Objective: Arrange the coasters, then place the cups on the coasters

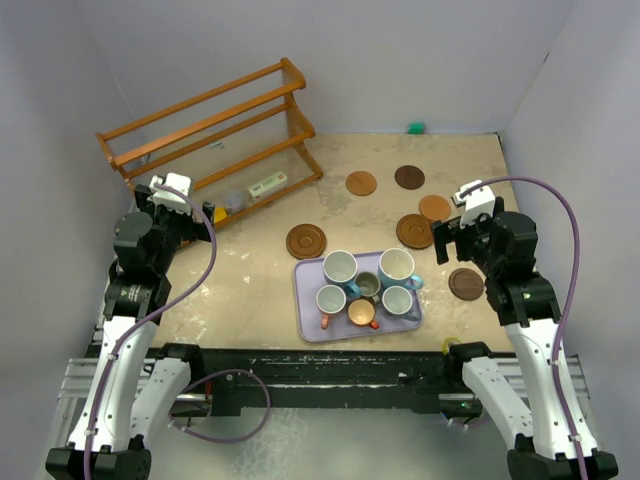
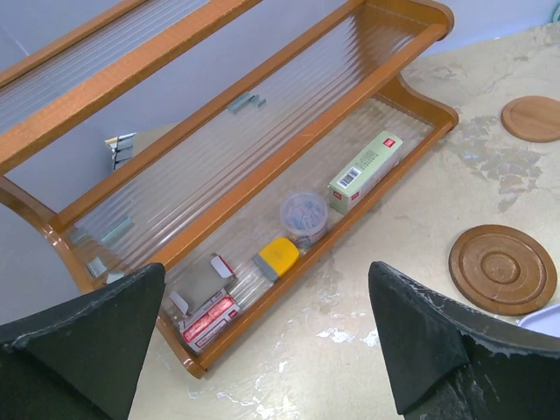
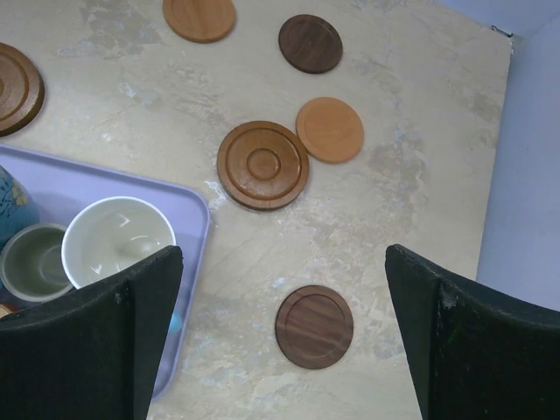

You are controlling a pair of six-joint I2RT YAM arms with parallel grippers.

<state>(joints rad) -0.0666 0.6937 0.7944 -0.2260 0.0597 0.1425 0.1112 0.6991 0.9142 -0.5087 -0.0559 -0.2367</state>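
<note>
Six round wooden coasters (image 1: pixel 414 231) lie flat on the table: four in a loose group in the upper right of the top view, one left of centre just above the tray, and one dark one at the right, close to the right arm. In the right wrist view, a pale orange coaster (image 3: pixel 330 129) sits edge to edge with a ringed brown one (image 3: pixel 262 164). None of them carries a cup.

Six cups (image 1: pixel 340 267) stand upright and packed together on one lavender tray (image 1: pixel 308 325) at lower centre: four white ones, a grey-olive one in the middle, and an orange one at the near edge.

One wooden rack (image 1: pixel 215 125) stands at the upper left, with a few small items on its lowest shelf.

The table (image 1: pixel 250 290) is beige and blotchy, enclosed by pale walls (image 1: pixel 60 80) on three sides.

There is bare table between the rack and the tray, and along the far edge.

The left gripper (image 2: pixel 267 271) hangs above the rack's bottom shelf with its jaws spread wide, gripping nothing. The right gripper (image 3: pixel 284 254) hangs over the dark coaster beside the tray, also wide apart with nothing between its jaws.
</note>
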